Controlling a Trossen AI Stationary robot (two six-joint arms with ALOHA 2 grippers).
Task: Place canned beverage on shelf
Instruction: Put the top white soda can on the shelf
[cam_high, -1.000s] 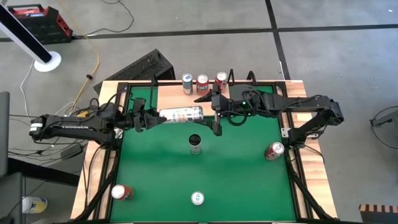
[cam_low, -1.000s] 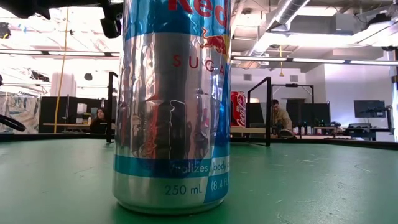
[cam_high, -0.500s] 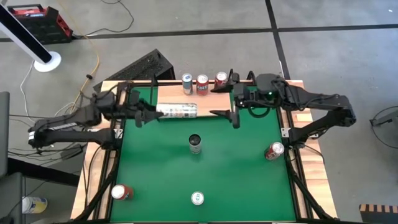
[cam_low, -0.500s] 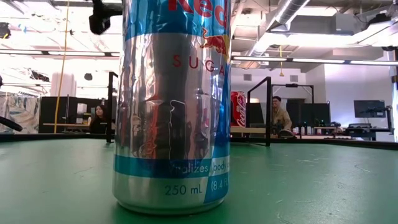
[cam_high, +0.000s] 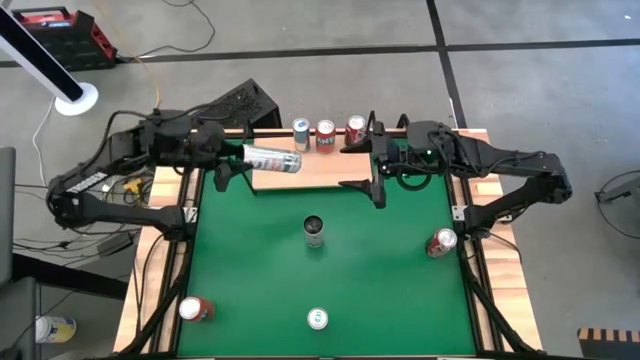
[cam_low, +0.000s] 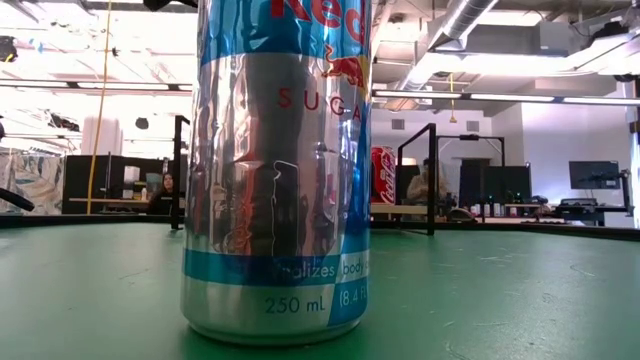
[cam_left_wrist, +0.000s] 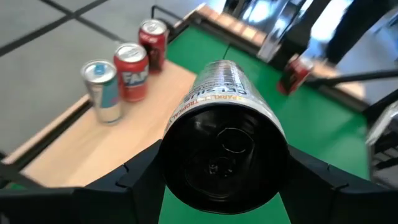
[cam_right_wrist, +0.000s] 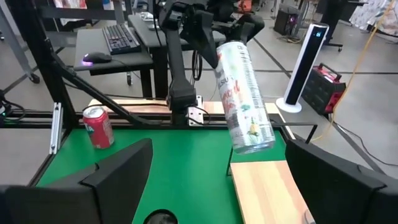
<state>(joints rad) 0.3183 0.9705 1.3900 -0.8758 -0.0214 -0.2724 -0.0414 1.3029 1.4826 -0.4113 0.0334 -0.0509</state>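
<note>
My left tool (cam_high: 238, 157) grips the white Celsius can (cam_high: 272, 159), tilted in the air above the shelf (cam_high: 320, 168). My right tool (cam_high: 372, 166) hovers open over the shelf's other end.

Tall silver and blue can (cam_low: 275, 170) close to the low camera, printed with "Red" cut off at the top, "SUGA" in red letters, "250 mL", "(8.4 FL" and part of a line ending "alizes body"; can held lengthwise (cam_left_wrist: 221, 134) in the left wrist view, marked "SPARKL" and "TROPICAL" along its side; red can (cam_left_wrist: 131, 72) standing on the wooden shelf (cam_left_wrist: 106, 149), lettered "FAN"; other cans too small to read.
</note>
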